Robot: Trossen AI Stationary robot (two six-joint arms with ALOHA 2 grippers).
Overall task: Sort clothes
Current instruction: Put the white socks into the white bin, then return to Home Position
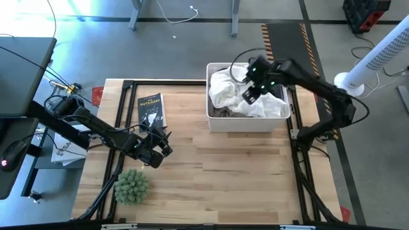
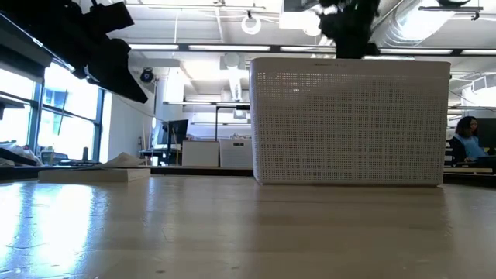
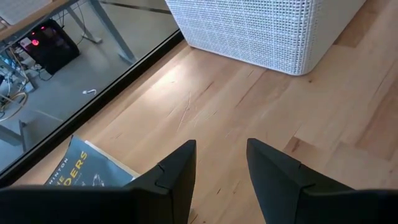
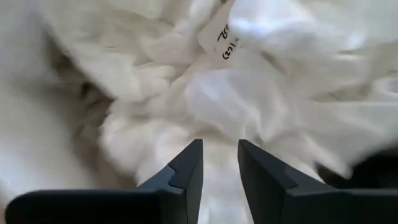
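Note:
The clothes (image 1: 246,96) lie heaped in the white basket (image 1: 217,118) at the table's far right: mostly white garments, with a dark grey piece (image 1: 220,112) at the near left corner. No plaid shirt or khaki trousers show. My right gripper (image 1: 251,93) is open just over the heap. In its wrist view (image 4: 221,149) the fingers point at crumpled white cloth (image 4: 186,93) with a label (image 4: 219,38). In the low view it (image 2: 349,35) is at the basket's rim. My left gripper (image 1: 158,151) is open and empty above the table's near left, also shown in its wrist view (image 3: 221,149). My right gripper comes at the white cloth from above, its fingers apart on either side of a fold; I cannot tell whether the fingertips touch the cloth.
A book (image 1: 151,108) lies flat at the far left, just beyond my left gripper. A round green spiky plant (image 1: 131,185) stands at the near left corner. Bare wood (image 1: 230,172) stretches across the middle and near right. The basket's perforated wall (image 2: 349,116) stands upright.

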